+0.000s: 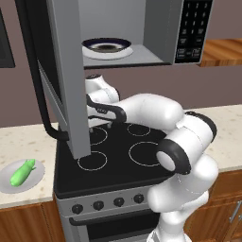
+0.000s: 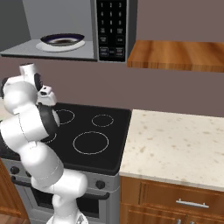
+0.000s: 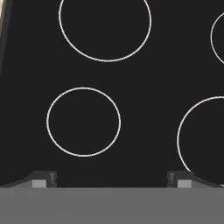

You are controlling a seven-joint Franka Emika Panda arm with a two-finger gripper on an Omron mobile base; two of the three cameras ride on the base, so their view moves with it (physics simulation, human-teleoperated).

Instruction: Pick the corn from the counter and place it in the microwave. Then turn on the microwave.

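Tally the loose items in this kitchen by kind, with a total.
Corn, lying on the counter plate: 1
Plates, one under the corn, one in the open microwave: 2
Bowl on the microwave plate: 1
Total: 4

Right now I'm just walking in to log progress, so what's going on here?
The robot hasn't picked anything up yet. Its gripper hangs open and empty over the black stovetop. The corn lies on a small plate on the counter left of the stove. The microwave above has its door open, with a bowl inside.
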